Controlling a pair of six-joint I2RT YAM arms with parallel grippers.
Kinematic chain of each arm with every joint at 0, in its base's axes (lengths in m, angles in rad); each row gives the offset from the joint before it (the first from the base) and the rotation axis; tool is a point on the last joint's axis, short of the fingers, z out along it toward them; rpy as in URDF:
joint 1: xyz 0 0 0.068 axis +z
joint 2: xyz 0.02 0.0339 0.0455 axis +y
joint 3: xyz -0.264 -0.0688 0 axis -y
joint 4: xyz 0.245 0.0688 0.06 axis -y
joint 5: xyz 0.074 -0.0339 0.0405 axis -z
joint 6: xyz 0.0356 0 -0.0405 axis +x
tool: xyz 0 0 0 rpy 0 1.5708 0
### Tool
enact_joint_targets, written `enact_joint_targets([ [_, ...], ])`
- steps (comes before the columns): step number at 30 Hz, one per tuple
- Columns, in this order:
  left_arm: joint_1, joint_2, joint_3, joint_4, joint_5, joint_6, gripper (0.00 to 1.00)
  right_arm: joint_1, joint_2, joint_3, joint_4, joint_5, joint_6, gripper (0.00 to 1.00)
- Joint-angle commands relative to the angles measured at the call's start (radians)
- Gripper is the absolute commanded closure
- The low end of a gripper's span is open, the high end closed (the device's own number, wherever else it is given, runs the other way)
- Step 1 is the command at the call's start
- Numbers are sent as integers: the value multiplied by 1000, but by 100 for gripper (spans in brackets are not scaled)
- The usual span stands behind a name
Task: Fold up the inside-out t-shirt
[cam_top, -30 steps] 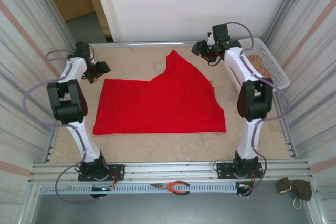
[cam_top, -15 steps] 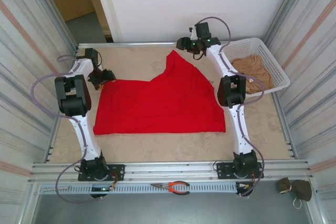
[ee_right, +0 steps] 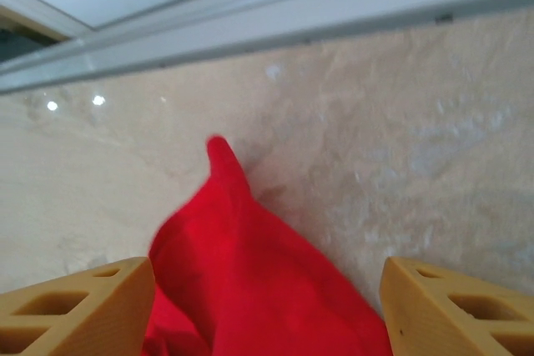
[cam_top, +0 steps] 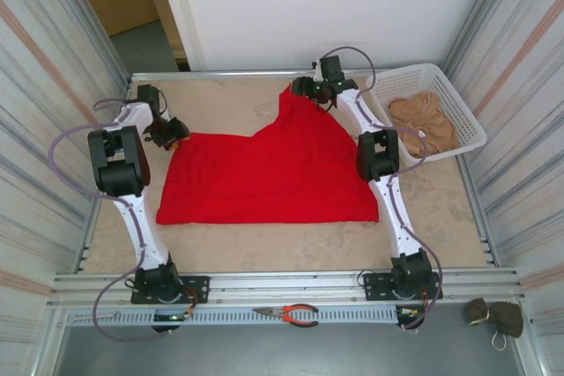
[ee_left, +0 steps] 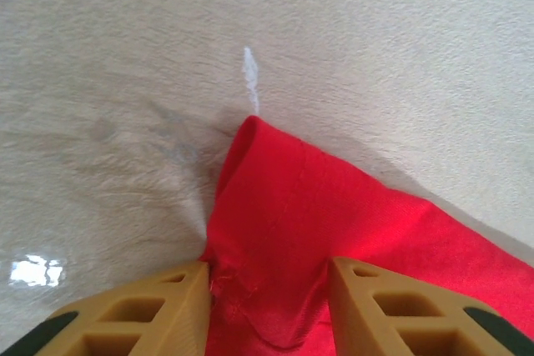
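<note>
1. Beige table (cam_top: 264, 244) boxed in by ribbed metal walls (cam_top: 44, 85) at both sides, with a plain white wall (cam_top: 335, 6) at the back.
2. Spread mostly flat across the middle of that table: a bright red t-shirt (cam_top: 273, 173). Near edge straight, far edge stepped and rising to a peak at the far side, right of centre.
3. Reaching to the shirt's far left corner: the left arm (cam_top: 115, 165), close along the left wall.
4. Left jaws: parted and set astride that corner. From the left wrist, tan fingers (ee_left: 142, 314) either side of a bunched fold of red cloth, the cloth reaching both inner faces, a clear gap across; not clenched.
5. Stretched far forward to the peak of the shirt: the right arm (cam_top: 374, 156).
6. Right jaws: released and spread wide at the pointed tip of the red cloth. From the right wrist, that tip between the two fingers, and a metal rail (ee_right: 250, 22) along the table's far edge just beyond.
7. At the far right corner, apart from the shirt: a white slatted basket (cam_top: 471, 129) holding a crumpled tan garment (cam_top: 423, 116).
8. On the front frame (cam_top: 264, 288), between the two arm bases: pliers (cam_top: 291, 313) with orange-red handles.
</note>
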Motion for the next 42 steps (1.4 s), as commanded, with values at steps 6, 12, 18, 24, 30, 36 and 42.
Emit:
enact_joint_targets([
  [6,2,-16,-7,3,58,-13,44,8,80,70,104,-33,115,28],
  [12,12,-23,6,0,60,-13,40,18,96,84,98,-67,138,31],
  [18,26,-14,20,-2,71,-15,39,24,97,84,52,-110,137,55],
  [24,37,-26,34,-6,66,-12,38,16,65,66,-4,-126,96,86],
  [30,30,-32,66,-5,-22,4,37,-10,-57,-44,10,-155,95,100],
  [36,-14,43,153,-39,-94,74,35,-19,-133,-102,9,-188,88,100],
  [42,-41,77,179,-80,-172,119,34,-23,-158,-129,9,-208,90,100],
])
